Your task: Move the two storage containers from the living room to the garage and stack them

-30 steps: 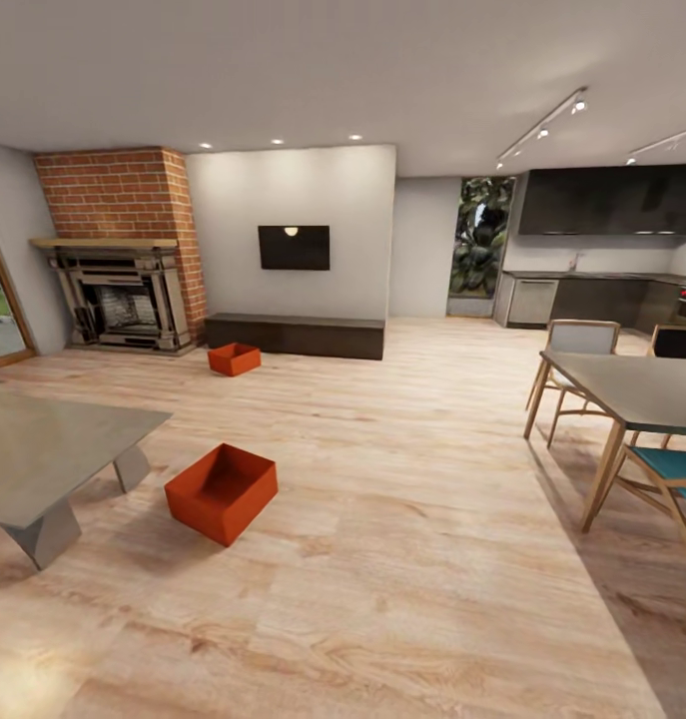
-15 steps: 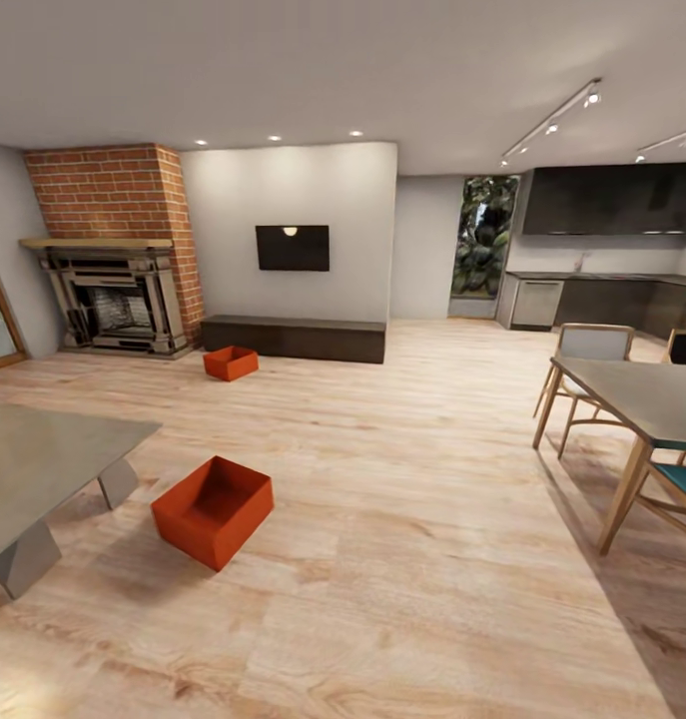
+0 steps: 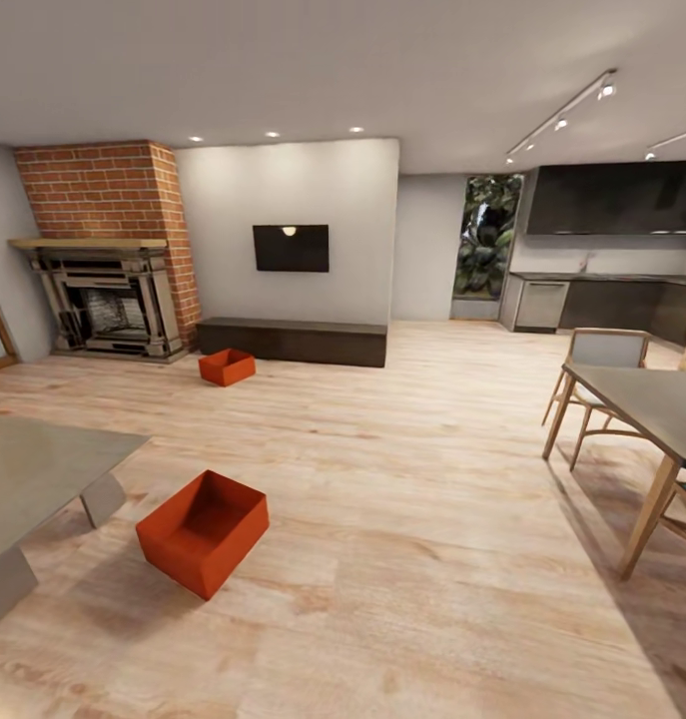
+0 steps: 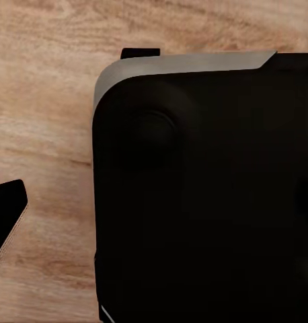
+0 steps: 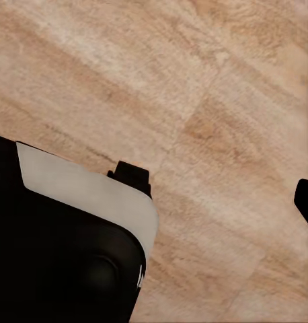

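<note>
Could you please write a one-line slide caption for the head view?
Two orange-red containers, near and far, sit on the living room's wood floor.

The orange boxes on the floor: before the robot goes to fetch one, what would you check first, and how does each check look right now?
1. Near storage container in sight, upright, open side up: ok.
2. Near container empty: ok, its inside shows bare.
3. Path to it over the wood floor unobstructed: ok; the grey table stands beside it, to its left in the head view.
4. Second storage container located: ok, farther off, in front of the dark bench, near the fireplace.
5. Pincers open and ready: cannot tell; the wrist views show floor and dark robot body.
6. Within arm's reach: not ok, it seems; the robot likely needs to drive closer.
</note>
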You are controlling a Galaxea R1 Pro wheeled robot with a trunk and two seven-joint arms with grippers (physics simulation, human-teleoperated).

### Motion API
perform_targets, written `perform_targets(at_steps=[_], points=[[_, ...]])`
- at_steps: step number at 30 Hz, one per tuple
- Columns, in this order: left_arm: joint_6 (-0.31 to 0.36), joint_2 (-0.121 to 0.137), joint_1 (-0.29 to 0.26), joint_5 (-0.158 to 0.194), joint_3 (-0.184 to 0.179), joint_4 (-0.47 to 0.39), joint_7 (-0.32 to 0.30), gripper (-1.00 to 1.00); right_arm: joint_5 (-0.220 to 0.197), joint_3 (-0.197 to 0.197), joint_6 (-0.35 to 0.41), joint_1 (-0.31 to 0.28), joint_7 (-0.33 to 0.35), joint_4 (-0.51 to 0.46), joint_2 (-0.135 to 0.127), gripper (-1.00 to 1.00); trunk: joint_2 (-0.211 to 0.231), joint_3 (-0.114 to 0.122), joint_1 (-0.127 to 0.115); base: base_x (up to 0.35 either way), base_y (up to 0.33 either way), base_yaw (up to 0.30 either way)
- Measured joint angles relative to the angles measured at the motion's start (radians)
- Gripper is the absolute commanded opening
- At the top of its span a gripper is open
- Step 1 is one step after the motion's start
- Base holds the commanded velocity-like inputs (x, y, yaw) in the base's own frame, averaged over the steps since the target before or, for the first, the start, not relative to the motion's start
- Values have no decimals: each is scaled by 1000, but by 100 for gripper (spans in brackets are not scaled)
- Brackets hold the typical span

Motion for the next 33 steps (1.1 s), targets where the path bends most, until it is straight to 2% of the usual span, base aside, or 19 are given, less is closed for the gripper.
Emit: perform_targets(at_steps=[33], points=[[0, 0, 0, 0, 0, 0, 0, 100, 0, 1, 0, 0, -1, 0, 0, 100, 0, 0, 0, 323, 0, 0]])
